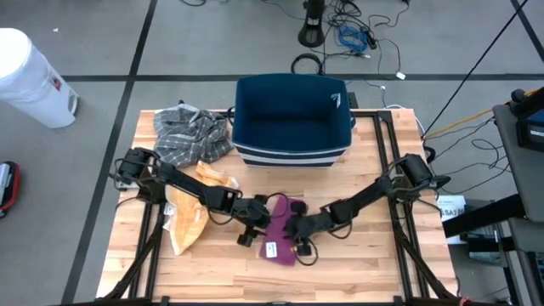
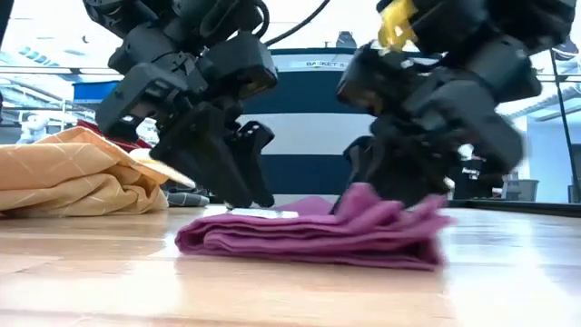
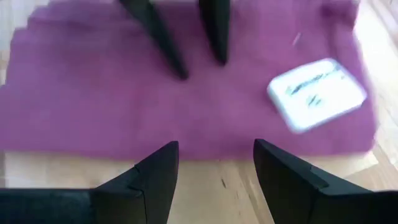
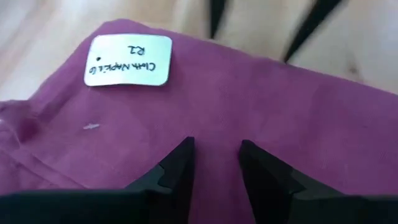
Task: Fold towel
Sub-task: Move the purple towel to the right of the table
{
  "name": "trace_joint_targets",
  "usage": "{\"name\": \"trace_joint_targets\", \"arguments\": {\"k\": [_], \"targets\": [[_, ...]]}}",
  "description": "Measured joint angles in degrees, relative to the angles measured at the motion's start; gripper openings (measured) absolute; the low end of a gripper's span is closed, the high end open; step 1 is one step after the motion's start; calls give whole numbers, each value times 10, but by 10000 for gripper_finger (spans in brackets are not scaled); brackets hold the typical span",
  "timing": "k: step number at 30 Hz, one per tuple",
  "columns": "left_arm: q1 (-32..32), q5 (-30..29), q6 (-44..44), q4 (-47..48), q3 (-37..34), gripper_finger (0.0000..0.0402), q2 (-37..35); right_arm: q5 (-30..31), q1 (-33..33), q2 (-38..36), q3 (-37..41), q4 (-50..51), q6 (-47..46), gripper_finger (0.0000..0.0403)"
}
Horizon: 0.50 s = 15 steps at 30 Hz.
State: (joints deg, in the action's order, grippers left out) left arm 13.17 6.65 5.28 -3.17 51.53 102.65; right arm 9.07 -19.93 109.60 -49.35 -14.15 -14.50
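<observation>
Purple towel (image 4: 249, 106), tag (image 4: 129, 60): "Cloth Napkin R2"

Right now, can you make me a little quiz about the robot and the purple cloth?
1. True or false: the purple towel lies flat and spread fully open on the table.
2. Which thing has a white label on it: A) the orange cloth, B) the purple towel, C) the plaid cloth?
3. What stands behind the towel, at the table's far edge?

Key:
1. False. It is folded into a small stack of layers, with the left gripper and right gripper open over it.
2. B.
3. A dark blue basket with white stripes.
</observation>
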Motion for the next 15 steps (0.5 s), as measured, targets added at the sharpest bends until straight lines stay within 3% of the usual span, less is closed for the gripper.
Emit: {"name": "trace_joint_targets", "arguments": {"k": [6,15], "targets": [[-8,0,2,17,0,213,-20,17,26,-9,-5,104,-43,121],[-12,-1,24,39,1,213,-33,-45,11,-114,1,381,-91,120]]}}
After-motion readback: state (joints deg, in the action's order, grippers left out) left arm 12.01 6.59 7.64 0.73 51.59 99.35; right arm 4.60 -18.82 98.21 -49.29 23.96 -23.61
